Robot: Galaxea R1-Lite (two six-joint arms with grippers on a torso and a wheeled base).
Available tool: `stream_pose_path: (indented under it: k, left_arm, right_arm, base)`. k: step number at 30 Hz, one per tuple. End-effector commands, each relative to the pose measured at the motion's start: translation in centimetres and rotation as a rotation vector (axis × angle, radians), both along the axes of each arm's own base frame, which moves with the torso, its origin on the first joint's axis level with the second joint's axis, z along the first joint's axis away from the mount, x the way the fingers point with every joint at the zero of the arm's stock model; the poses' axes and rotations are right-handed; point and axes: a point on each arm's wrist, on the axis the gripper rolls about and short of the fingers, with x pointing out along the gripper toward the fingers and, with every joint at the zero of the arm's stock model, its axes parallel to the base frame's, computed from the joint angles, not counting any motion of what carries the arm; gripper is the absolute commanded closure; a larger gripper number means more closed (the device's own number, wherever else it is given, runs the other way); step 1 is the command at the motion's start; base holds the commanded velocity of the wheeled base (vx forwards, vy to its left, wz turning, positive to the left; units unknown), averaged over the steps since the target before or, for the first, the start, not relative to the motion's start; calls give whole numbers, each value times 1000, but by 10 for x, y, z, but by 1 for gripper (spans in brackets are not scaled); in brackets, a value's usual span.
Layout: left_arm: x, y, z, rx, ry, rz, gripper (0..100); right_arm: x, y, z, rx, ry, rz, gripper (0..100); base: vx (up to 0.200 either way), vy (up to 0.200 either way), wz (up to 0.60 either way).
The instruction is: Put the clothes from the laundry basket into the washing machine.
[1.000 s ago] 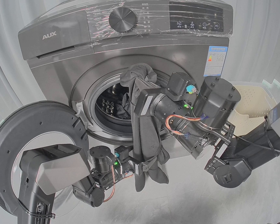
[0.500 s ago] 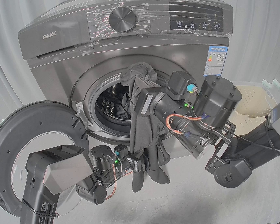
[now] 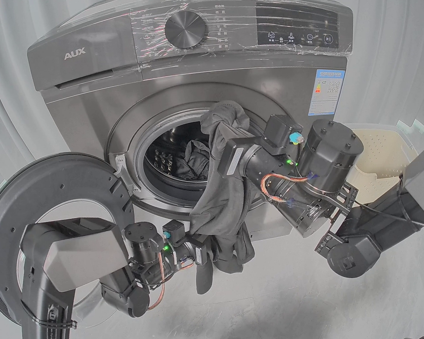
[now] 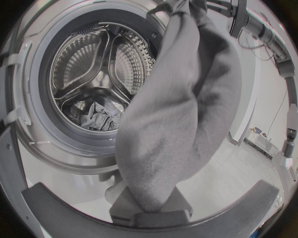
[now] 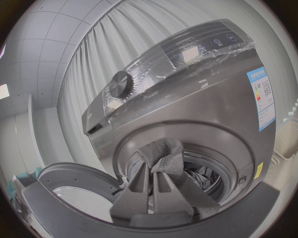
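A dark grey garment point(image 3: 222, 201) hangs in front of the washing machine's point(image 3: 188, 80) open drum. My right gripper point(image 3: 224, 129) is shut on its top end at the upper right of the opening; the fingers point(image 5: 141, 182) pinch a bunched cuff point(image 5: 163, 153). My left gripper point(image 3: 206, 251) is low in front of the machine, shut on the garment's lower part point(image 4: 173, 124), which stretches diagonally between the two. More dark clothes point(image 3: 196, 159) lie inside the drum point(image 4: 99, 117). The cream laundry basket point(image 3: 386, 153) stands at the right of the machine.
The round door point(image 3: 50, 193) is swung open to the left, just behind my left arm. The floor point(image 3: 264, 296) in front of the machine is bare. White curtains hang behind the machine.
My right gripper has shifted right with the garment's top. My left gripper has shut on the lower part, and the cloth now slants instead of hanging straight.
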Motion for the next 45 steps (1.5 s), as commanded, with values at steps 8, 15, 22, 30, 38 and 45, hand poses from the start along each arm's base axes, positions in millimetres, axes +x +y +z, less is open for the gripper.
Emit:
stream_pose_path:
  k: [8, 15, 22, 30, 38, 45]
  left_arm:
    - [-79, 38, 87, -24, -62, -59, 100]
    - [-106, 46, 91, -3, -43, -142, 100]
    - [-107, 40, 88, 12, -47, -168, 100]
    - [-101, 44, 89, -3, -44, -159, 100]
    - [-95, 45, 83, 0, -27, -142, 100]
    - [-86, 49, 78, 3, -21, -113, 100]
  right_arm:
    - [22, -31, -50, -108, 91, -68, 100]
    - [36, -50, -62, -111, 114, -128, 100]
    - [22, -55, -81, -178, 172, -100, 0]
    - [-23, -60, -134, -383, 337, 9, 0]
    - [-38, -54, -146, -422, 356, 95, 0]
    - [-54, -55, -154, -471, 371, 176, 0]
  base:
    - [0, 0, 0]
    - [0, 0, 0]
    - [0, 0, 0]
    - [0, 0, 0]
    - [0, 0, 0]
    - [0, 0, 0]
